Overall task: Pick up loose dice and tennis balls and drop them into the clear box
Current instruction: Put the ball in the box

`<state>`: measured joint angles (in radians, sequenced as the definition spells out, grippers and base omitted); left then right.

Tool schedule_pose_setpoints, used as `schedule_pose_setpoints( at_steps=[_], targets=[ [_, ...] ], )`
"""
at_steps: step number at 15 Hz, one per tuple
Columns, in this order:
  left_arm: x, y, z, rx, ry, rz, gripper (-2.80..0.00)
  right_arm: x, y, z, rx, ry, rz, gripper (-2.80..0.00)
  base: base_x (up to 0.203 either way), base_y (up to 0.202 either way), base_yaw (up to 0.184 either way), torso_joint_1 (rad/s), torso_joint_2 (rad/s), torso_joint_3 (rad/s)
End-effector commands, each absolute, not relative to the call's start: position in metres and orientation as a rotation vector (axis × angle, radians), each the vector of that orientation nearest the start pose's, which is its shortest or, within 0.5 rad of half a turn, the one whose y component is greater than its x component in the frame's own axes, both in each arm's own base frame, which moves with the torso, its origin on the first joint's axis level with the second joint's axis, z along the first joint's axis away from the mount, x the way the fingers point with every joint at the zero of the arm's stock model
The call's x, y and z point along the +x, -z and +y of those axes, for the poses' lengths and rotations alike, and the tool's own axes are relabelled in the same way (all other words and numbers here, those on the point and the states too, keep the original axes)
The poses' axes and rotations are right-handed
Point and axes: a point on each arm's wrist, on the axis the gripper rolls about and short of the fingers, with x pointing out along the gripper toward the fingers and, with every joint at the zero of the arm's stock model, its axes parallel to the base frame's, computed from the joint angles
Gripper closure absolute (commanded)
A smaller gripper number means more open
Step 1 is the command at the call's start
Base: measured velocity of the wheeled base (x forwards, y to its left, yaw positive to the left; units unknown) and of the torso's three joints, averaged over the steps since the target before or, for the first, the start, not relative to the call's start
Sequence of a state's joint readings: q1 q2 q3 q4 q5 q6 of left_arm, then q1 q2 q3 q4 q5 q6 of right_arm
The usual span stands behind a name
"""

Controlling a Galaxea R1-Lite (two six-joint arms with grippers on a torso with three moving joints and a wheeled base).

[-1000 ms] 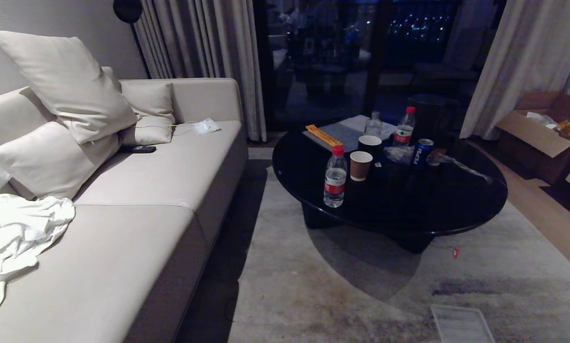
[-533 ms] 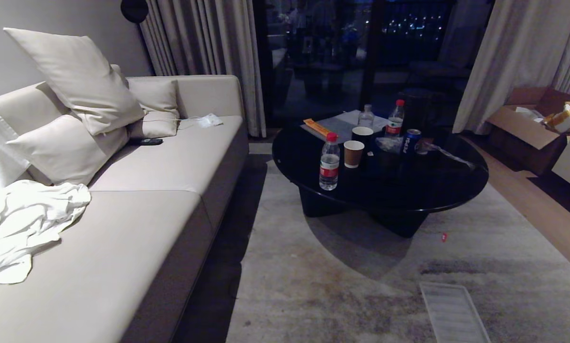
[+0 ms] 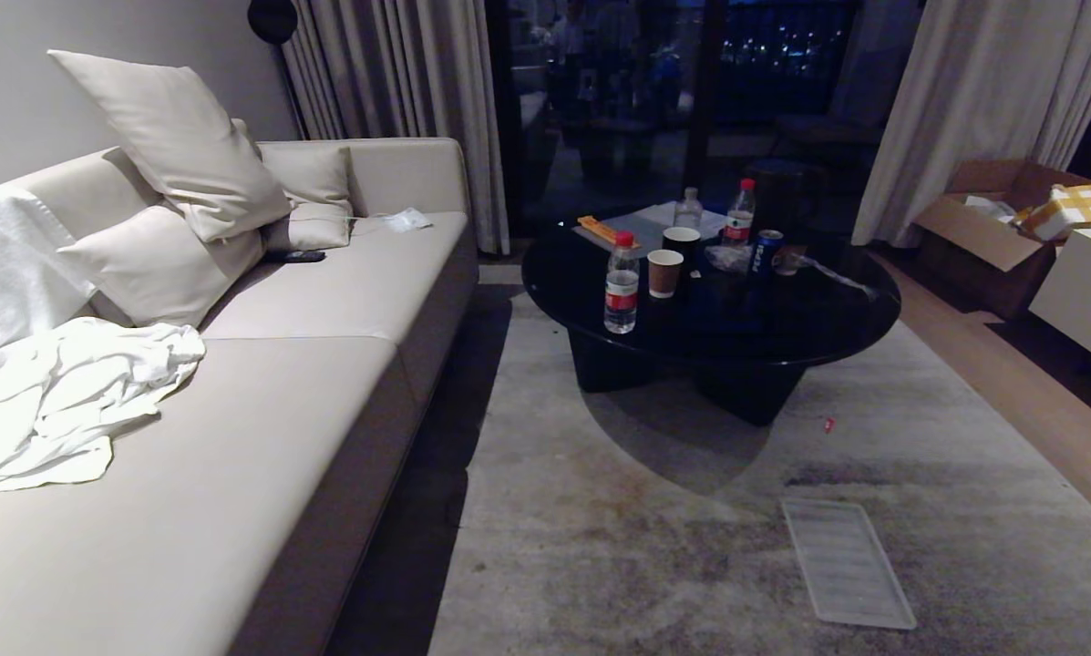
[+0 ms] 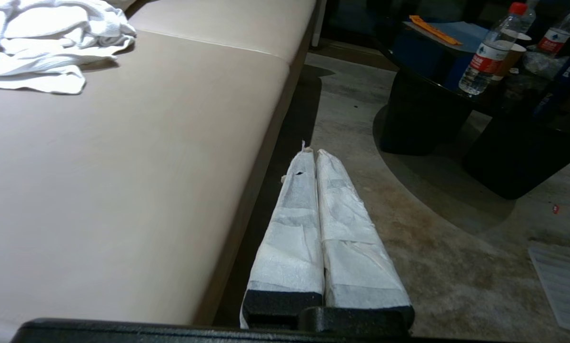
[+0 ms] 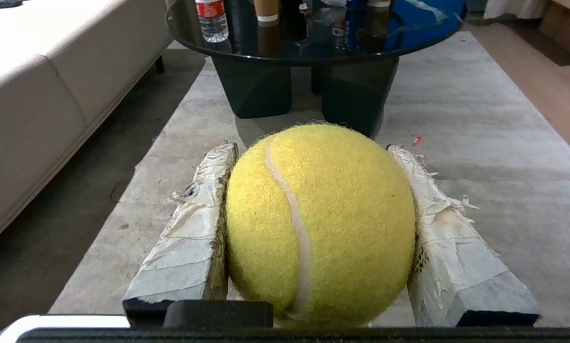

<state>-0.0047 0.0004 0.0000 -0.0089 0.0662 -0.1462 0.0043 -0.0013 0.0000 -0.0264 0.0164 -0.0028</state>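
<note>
A fuzzy yellow-green tennis ball point(image 5: 320, 224) fills the right wrist view, and my right gripper point(image 5: 311, 146) is shut on it, one taped finger pressed against each side, held above the grey rug. My left gripper point(image 4: 314, 152) is shut with nothing between its white-wrapped fingers; it hangs over the rug's edge beside the sofa. Neither arm shows in the head view. The dice and the clear box are out of view.
A flat ribbed translucent lid point(image 3: 844, 560) lies on the rug at the front right. A round black table point(image 3: 809, 314) with bottles, cups and a can stands ahead. A beige sofa point(image 3: 308, 310) with a white cloth point(image 3: 62, 392) runs along the left. A cardboard box point(image 3: 978, 228) sits far right.
The whole head view has shifted: table and sofa now sit farther off and the lid shows in full, so the camera has backed away. Nothing in the room has moved.
</note>
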Motion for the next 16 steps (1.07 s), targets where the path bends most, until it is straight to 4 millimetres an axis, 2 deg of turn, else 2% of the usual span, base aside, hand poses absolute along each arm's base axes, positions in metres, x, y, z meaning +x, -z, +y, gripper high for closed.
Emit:
schedule_pose_setpoints(
  at_steps=[1, 12, 16],
  targets=[
    [-0.0228, -0.0764, 0.0016, -0.148, -0.062, -0.014, 0.0, -0.022, -0.0752, 0.0003, -0.003, -0.021, -0.016, 0.0, -0.11, 0.0, 0.0, 0.002, 0.0, 0.004],
    [-0.0227, -0.0765, 0.0016, -0.147, -0.062, -0.012, 0.0, -0.022, -0.0752, 0.0003, -0.003, -0.021, -0.015, 0.0, 0.0, 0.0, 0.0, 0.0, 0.0, 0.0],
    [-0.0227, -0.0765, 0.0016, -0.147, -0.061, -0.012, 0.0, -0.022, -0.0753, 0.0003, 0.004, -0.022, -0.017, 0.0, 0.002, 0.006, -0.119, -0.001, 0.0, 0.0]
  ],
)
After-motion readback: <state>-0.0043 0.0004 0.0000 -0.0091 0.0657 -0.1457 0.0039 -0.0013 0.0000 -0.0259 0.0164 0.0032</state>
